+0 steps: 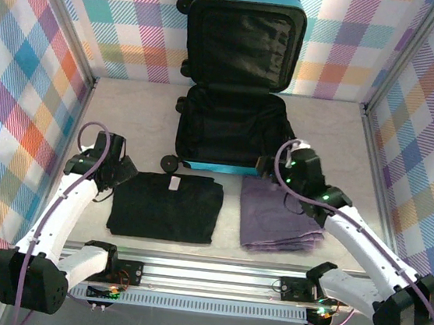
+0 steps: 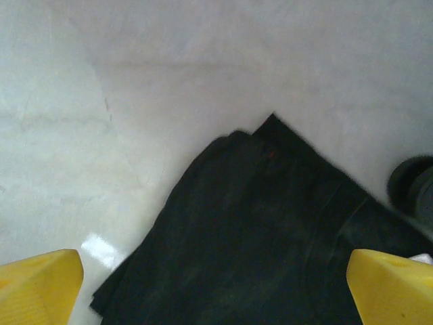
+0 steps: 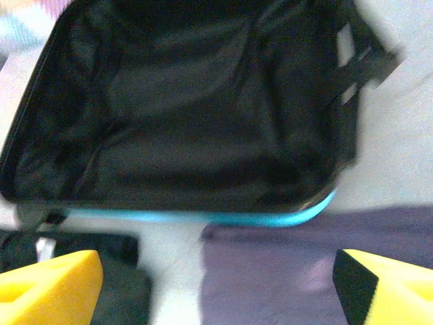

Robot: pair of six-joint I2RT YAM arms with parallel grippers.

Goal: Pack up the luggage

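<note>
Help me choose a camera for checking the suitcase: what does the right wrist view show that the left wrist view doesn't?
Right wrist view: the luggage lying open, with black lining and a turquoise rim, and the grey-purple garment in front. Left wrist view instead: a corner of the black garment on the bare table, and one black wheel at the edge. Both: black garment, table, and open yellow tips, on the left gripper and right gripper.

Open luggage [image 3: 189, 122], black lining, turquoise rim nearest, on pale surface [image 3: 399, 149]. Grey-purple garment [image 3: 291, 271] just below the rim, black garment [image 3: 122, 284] left of it. Right claw [image 3: 216, 291] yellow tips wide apart, nothing held. Blurry.
</note>
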